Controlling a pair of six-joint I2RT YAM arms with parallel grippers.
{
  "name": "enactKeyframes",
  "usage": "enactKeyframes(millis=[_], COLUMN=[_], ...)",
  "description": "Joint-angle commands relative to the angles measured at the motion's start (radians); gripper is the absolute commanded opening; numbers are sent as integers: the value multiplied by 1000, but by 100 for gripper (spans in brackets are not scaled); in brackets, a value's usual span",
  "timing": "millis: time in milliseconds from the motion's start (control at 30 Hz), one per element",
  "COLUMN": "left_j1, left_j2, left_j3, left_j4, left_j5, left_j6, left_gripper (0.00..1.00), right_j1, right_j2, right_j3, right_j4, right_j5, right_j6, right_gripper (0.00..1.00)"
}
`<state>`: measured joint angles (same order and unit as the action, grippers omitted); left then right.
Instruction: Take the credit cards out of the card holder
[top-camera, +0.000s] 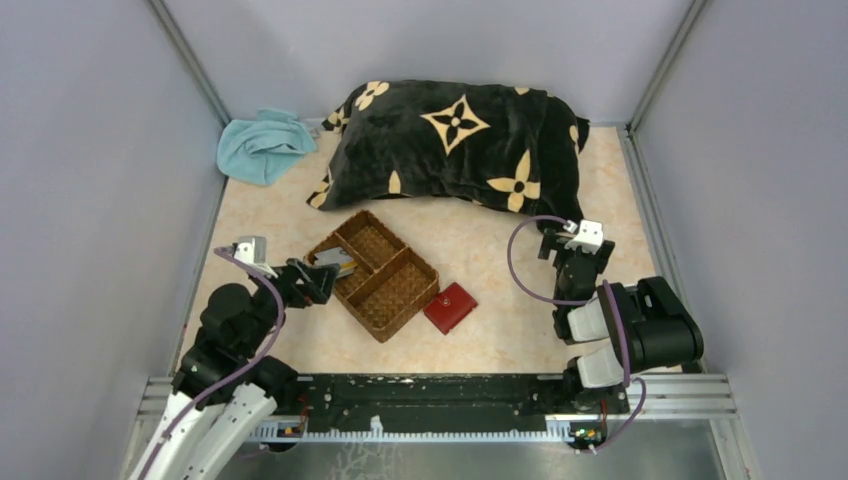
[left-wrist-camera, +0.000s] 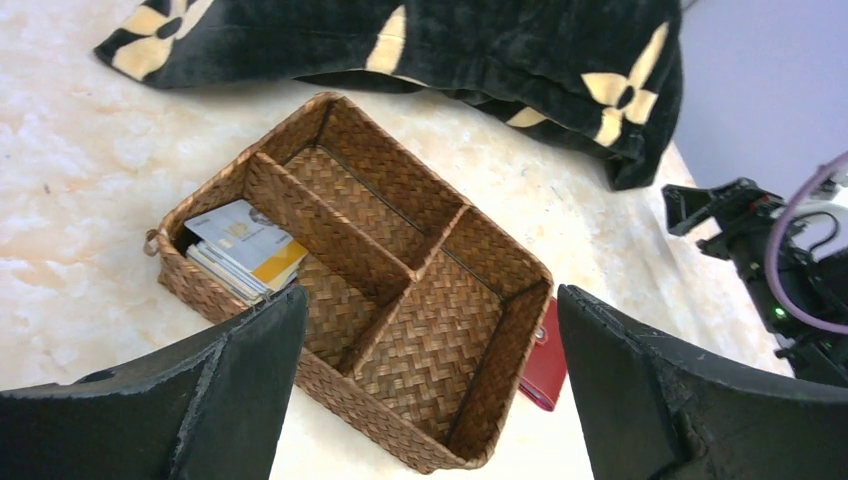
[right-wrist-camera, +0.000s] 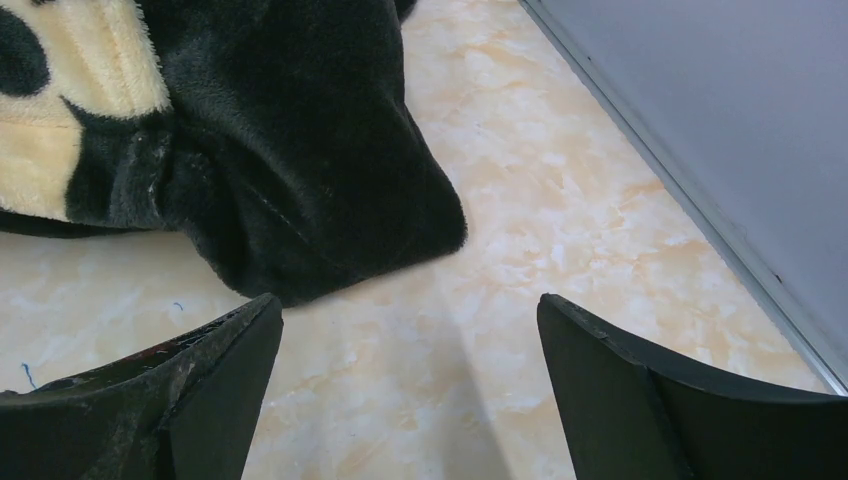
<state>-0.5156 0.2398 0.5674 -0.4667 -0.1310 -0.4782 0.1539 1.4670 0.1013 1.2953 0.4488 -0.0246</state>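
L gripper (left-wrist-camera: 430, 305) wide open, nothing held, hovering at wicker basket (left-wrist-camera: 395, 160) near edge. Cards stack (left-wrist-camera: 243, 252) lies in basket compartment closest to L gripper. Red card holder (top-camera: 450, 307) on table just beside basket, R-arm side. R gripper (right-wrist-camera: 410, 305) open, empty, near pillow (right-wrist-camera: 250, 150) corner

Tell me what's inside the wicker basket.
A stack of cards lies in one compartment of the wicker basket; the other two look empty. The lower cards are covered, and the left fingers hide that compartment's near edge.
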Motion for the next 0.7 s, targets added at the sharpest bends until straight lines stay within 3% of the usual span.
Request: enactKeyframes(millis=[0, 267, 667], left_j1=[-6, -7, -6], left_j2=[46, 200, 673], left_j3=[-11, -17, 183], left_j4=[1, 65, 353], left_j5=[-80, -79, -28], left_j6=[-9, 48, 349], left_gripper=[99, 99, 99], right_j1=[-6, -8, -52], right_j2=[-4, -4, -18], right_j3=[28, 31, 64], right_j4=[76, 70, -31], right_j5=[-13, -13, -81], right_j6=[1, 3, 36], right_gripper=[99, 99, 99])
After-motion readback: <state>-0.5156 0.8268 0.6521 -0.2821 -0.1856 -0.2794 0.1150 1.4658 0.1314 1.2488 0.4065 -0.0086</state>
